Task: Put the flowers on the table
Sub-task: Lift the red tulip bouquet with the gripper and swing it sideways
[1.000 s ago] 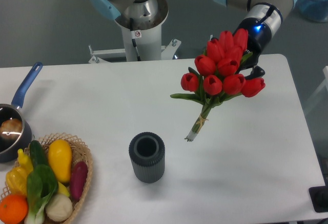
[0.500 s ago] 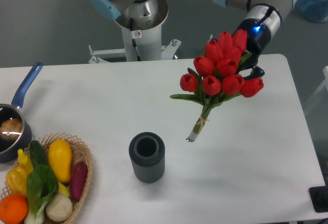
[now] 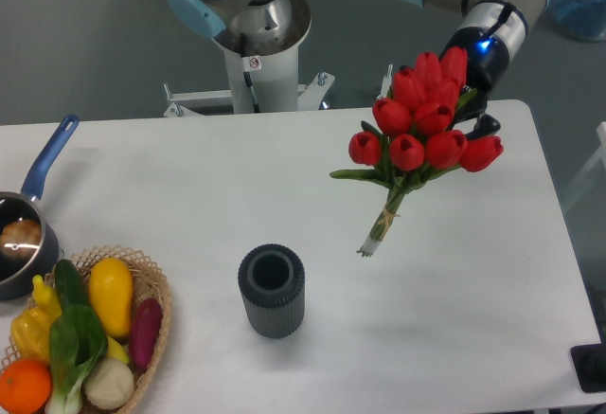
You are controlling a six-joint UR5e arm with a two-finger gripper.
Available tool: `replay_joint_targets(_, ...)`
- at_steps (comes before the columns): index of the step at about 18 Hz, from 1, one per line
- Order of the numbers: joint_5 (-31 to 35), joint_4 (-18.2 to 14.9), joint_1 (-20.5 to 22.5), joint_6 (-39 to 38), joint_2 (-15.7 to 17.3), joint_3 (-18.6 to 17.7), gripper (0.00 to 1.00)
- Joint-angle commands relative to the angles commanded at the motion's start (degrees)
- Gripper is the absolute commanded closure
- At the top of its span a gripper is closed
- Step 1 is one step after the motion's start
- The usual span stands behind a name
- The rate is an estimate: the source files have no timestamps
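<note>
A bunch of red tulips with green leaves, its stems bound with twine point(image 3: 417, 144), hangs tilted above the right half of the large white tabletop with rounded corners point(image 3: 454, 338), cut ends pointing down and left, blooms toward the far edge. The arm's dark hand point(image 3: 478, 116) sits mostly hidden behind the blooms, apparently clasping the bunch. A ribbed dark grey cylindrical vase point(image 3: 272, 291) stands upright nearer the camera, apart from the stems.
</note>
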Motion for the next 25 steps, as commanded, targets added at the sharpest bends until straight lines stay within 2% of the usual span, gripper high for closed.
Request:
replay_joint_targets(7, 11.24, 0.09, -0.53, 0.70, 1.76, 0.79, 0.68)
replay_joint_targets(11, 20.12, 0.09, 0.79, 1.14, 2.90, 1.05, 0.68)
replay_joint_targets(14, 24.35, -0.09, 2.19, 1.14, 4.13, 1.67, 0.67)
replay_joint_targets(17, 34.79, -0.26, 2.20, 1.23, 5.89, 2.02, 0.67)
replay_joint_targets(21, 38.33, -0.44, 1.93, 2.46, 6.15, 2.20, 0.67)
replay_joint_targets(25, 49.03, -0.88, 0.88, 5.09, 6.33, 1.67, 0.67)
